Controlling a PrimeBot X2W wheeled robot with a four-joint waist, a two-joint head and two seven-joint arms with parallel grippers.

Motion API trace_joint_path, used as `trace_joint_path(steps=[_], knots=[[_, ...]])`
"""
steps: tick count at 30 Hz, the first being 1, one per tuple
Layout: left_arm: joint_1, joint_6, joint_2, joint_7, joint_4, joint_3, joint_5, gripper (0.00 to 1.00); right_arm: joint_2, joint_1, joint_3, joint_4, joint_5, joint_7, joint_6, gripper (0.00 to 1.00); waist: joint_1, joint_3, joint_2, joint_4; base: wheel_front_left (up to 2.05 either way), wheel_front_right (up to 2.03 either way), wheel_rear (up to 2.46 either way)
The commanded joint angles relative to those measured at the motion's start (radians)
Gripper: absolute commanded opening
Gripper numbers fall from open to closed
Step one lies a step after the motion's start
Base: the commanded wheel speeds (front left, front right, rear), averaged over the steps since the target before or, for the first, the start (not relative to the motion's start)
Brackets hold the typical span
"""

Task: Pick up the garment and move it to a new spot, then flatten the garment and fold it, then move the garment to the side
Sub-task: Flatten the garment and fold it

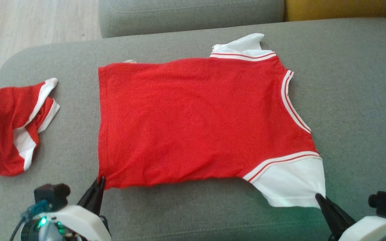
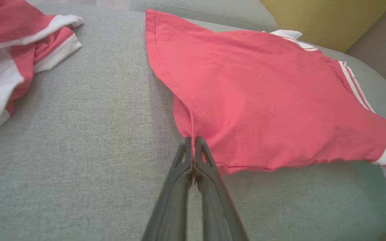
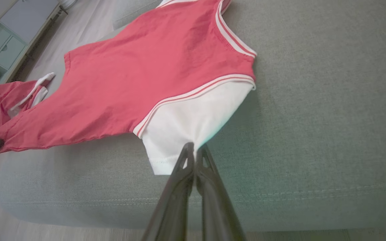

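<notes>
The shirt (image 1: 193,120) is pinched by the closed left pincer (image 1: 100,181) and right pincer (image 1: 317,196). Seemingly shallow bites could be lost under uneven pulling.

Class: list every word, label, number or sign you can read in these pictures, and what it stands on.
None: no text can be read. The red shirt shows only white trim and stripes; the crumpled red garment and the grey sofa carry no print or label.
</notes>
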Motion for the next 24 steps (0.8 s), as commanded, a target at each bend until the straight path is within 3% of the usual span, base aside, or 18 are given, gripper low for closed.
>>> trace_joint_path(steps=[1,11,24], knots=[[-0.021,0.016,0.028,0.018,-0.063,0.049,-0.009,0.0,-0.009,-0.024,0.011,-0.045,0.007,0.013,-0.001,0.0,0.0002,-0.001,-0.0001,-0.002,0.0,0.0,0.0],[-0.015,0.031,0.042,0.106,-0.117,0.05,-0.046,0.0,-0.009,-0.064,-0.002,-0.01,0.03,0.05,-0.001,0.0,0.0002,0.027,-0.0001,0.003,0.0,0.0,0.0],[-0.176,-0.031,0.073,0.276,-0.041,0.073,-0.185,0.0,-0.009,-0.325,-0.03,0.079,0.016,0.097,-0.001,0.0,0.0002,0.17,-0.0001,0.017,0.0,0.0,0.0]])
